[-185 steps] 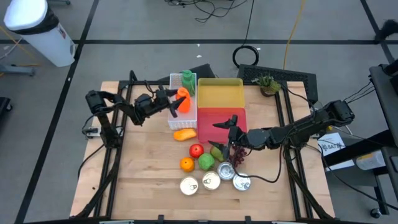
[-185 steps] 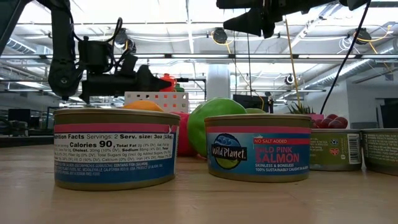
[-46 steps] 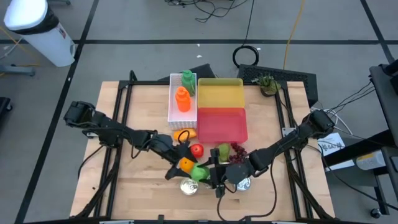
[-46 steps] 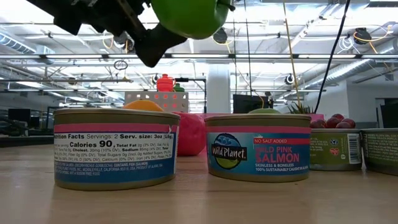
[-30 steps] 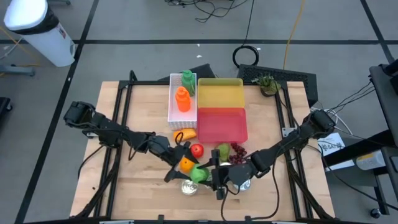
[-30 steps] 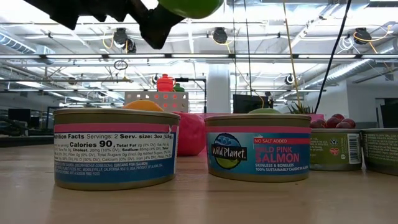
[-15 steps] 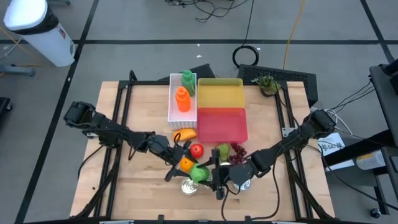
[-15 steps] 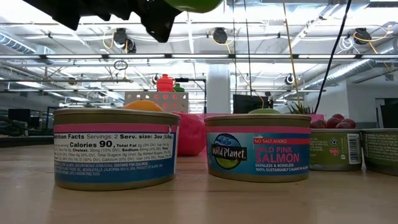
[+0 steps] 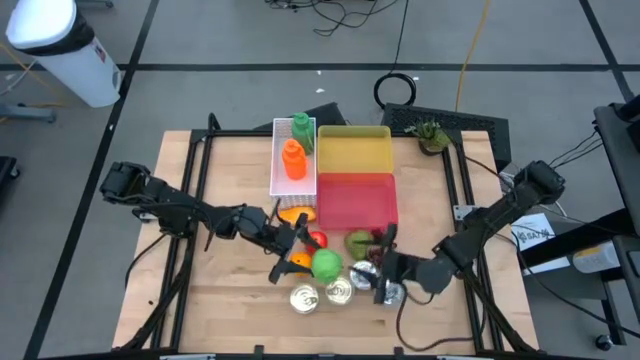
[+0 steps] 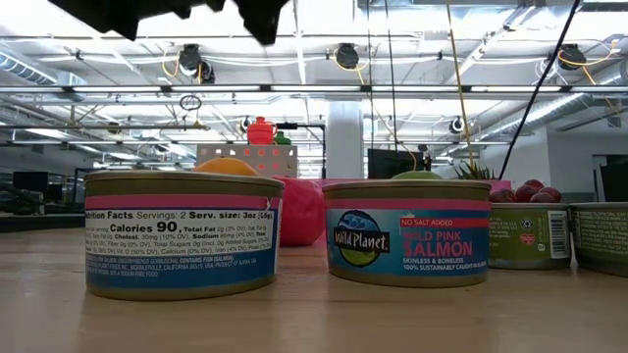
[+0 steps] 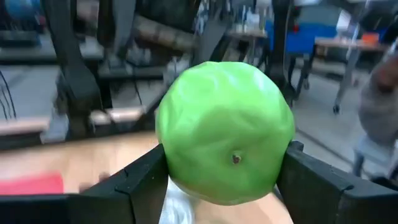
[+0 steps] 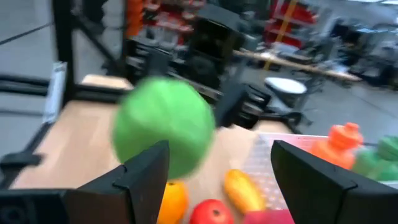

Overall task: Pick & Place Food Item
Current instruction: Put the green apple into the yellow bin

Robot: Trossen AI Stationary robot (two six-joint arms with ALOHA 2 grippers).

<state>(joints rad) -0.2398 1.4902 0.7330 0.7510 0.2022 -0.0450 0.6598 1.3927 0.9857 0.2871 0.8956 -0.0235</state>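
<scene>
The green apple (image 11: 225, 130) sits between my left gripper's (image 11: 225, 186) two fingers and fills the left wrist view. From above, the green apple (image 9: 325, 264) hangs over the near middle of the table, above the cans, with my left gripper (image 9: 306, 258) shut on it. My right gripper (image 9: 381, 268) stands open a short way to the apple's right and touches nothing. In the right wrist view the green apple (image 12: 163, 124) shows ahead of my right gripper (image 12: 217, 186). In the low view only the dark underside of my left gripper (image 10: 196, 14) shows at the top. My left gripper pinches the green apple across its widest part (image 11: 171, 155), one finger (image 11: 134, 183) on each side. It comes at the apple roughly level, from the table's left. The apple is lifted clear of the table, its stem dimple (image 11: 236, 158) turned toward the wrist camera.
Several tins (image 9: 339, 292) stand near the front edge, below the apple. An orange (image 9: 297, 263), a red apple (image 9: 318, 240), a pear (image 9: 358, 241) and grapes (image 9: 381, 238) lie behind them. The red bin (image 9: 357, 198), yellow bin (image 9: 353, 150) and white tray (image 9: 293, 160) stand farther back.
My left gripper has carried the green apple upward and slightly toward the far edge; in the low view the apple has risen out of the top of the picture. My right gripper has drawn back from the apple toward the table's right.
</scene>
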